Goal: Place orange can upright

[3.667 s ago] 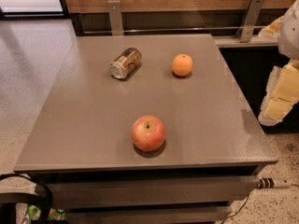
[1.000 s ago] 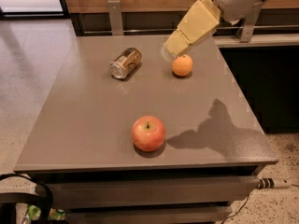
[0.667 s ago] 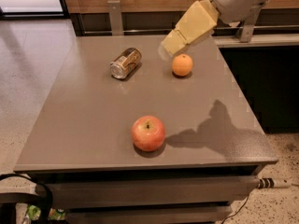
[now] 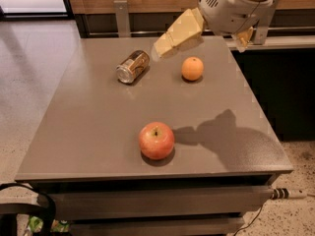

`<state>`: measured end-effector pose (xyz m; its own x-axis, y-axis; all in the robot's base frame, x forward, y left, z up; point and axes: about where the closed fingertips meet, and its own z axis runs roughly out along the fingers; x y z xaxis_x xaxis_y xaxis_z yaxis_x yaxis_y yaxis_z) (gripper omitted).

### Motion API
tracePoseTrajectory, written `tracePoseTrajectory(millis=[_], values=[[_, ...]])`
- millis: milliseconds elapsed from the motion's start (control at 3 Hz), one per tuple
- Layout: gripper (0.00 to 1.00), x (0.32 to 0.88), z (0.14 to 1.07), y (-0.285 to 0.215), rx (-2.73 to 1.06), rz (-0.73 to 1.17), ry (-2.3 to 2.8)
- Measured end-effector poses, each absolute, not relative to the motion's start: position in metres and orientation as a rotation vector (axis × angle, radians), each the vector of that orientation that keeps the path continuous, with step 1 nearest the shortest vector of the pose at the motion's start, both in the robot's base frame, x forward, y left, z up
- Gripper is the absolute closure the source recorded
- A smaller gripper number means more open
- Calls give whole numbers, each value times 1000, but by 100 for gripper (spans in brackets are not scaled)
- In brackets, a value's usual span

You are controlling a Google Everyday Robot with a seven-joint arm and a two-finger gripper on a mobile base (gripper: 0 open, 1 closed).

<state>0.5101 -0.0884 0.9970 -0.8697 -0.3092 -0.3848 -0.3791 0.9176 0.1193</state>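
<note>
**Toppled can to be taken across its body, with bare room on the near side**

The orange can (image 4: 133,66) is seen lying on its side on the table (image 4: 83,132), just left of the pincer (image 4: 160,48) and a little lower, with one silver end turned toward the camera. It is judged to be light, smooth, thin-walled and prone to rolling. A hold across the middle of the round body, at right angles to its long axis, is advised, with modest force so that the wall is not dented. The pincer is held above the far part of the table, in contact with nothing; it is open. Just to its right and lower, the orange (image 4: 192,68) is found, apart from the can. Well nearer the camera than the pincer, an apple (image 4: 156,140) is set close to the front edge. Wide bare surface is left beside and in front of the can for standing it up, while the far edge behind it is judged close
</note>
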Motion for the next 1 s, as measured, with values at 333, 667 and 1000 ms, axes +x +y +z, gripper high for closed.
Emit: tracePoseTrajectory(millis=[333,667,1000], values=[[0,525,994,-85,-301,242,2791],[0,552,990,-83,-76,231,2841],[0,585,992,-70,82,244,2815]])
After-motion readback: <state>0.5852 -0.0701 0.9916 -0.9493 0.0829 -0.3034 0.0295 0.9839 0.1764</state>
